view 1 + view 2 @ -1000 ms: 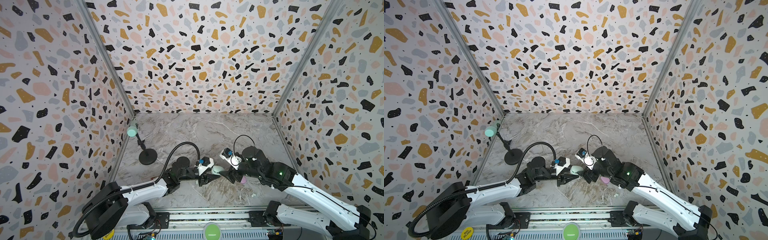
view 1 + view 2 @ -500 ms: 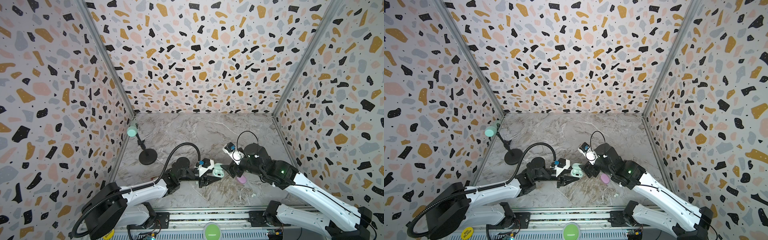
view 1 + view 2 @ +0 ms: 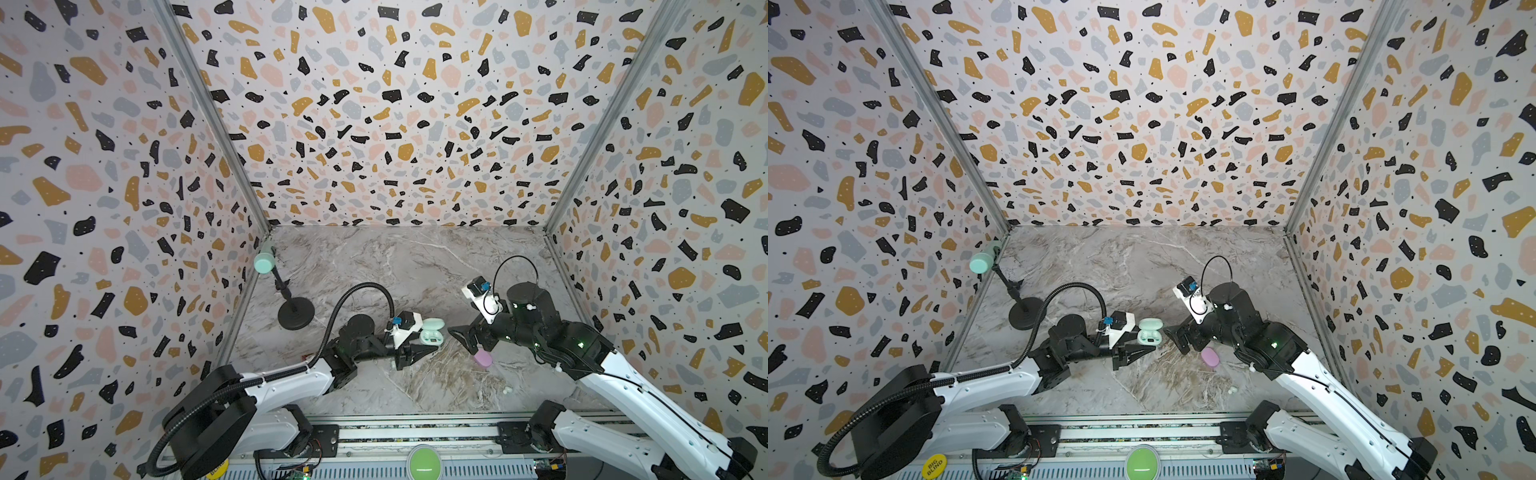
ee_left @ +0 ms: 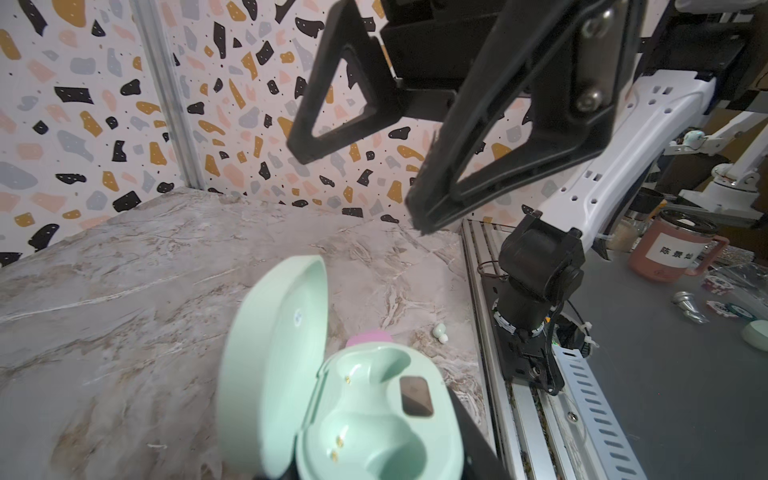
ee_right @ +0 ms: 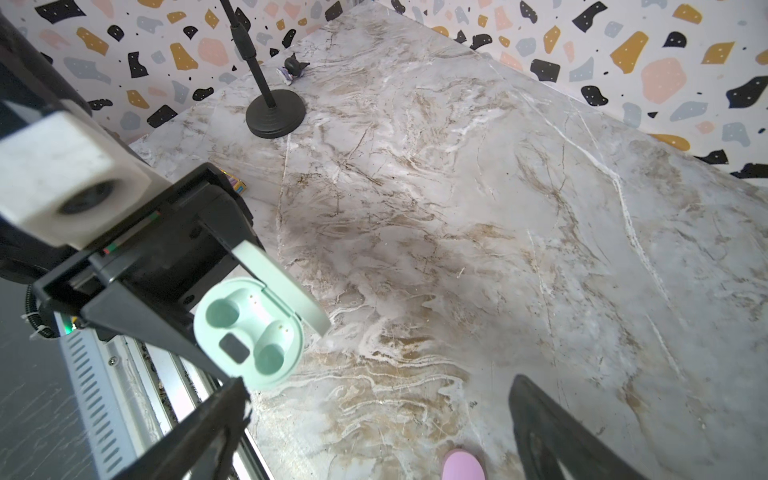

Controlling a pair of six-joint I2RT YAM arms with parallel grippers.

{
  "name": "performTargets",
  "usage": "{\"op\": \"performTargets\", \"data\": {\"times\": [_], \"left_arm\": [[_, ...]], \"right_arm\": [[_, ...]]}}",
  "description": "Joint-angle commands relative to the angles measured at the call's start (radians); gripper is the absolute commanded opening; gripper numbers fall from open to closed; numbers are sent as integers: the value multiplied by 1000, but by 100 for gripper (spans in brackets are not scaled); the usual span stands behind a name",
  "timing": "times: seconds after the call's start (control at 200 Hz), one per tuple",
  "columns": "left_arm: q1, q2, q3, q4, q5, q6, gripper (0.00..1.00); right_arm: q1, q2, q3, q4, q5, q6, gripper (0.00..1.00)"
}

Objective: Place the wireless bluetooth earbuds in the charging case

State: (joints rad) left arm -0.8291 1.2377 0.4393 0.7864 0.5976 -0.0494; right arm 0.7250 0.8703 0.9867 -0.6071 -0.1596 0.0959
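My left claw (image 3: 422,347) was clamped on the mint charging case (image 5: 249,332), lid up and both wells bare, so I judged no bud was seated yet. My right claw (image 3: 465,338) hung wide and empty just beside it, near a shut pink case (image 3: 483,358). The one earbud (image 4: 439,332) I could find lay loose on the bench (image 3: 374,266), well apart from the mint case.

Bare marble tabletop (image 3: 395,266) at the back; black stand (image 3: 295,313) near the left wall, lilac case (image 3: 483,358) front right.
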Motion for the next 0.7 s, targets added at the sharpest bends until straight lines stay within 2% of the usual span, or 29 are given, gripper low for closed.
{"op": "performTargets", "data": {"times": [0.0, 0.16, 0.25, 0.37, 0.501, 0.696], "left_arm": [[11, -18, -6, 70, -16, -10, 25], [16, -17, -4, 67, -17, -9, 25], [17, -15, -5, 68, -18, -9, 25], [17, -17, -6, 71, -17, -9, 25], [18, -24, -11, 76, -19, -8, 25], [19, -30, -18, 81, -17, -9, 25]], "right_arm": [[-24, -30, -5, -41, 11, 141, 99], [-47, -12, -14, -106, 66, 367, 99], [-63, 23, -27, -208, 136, 554, 99], [-92, 43, -92, -296, 127, 738, 99], [-123, -40, -200, -321, 126, 876, 100], [-165, -182, -369, -360, 137, 1037, 86]]}}
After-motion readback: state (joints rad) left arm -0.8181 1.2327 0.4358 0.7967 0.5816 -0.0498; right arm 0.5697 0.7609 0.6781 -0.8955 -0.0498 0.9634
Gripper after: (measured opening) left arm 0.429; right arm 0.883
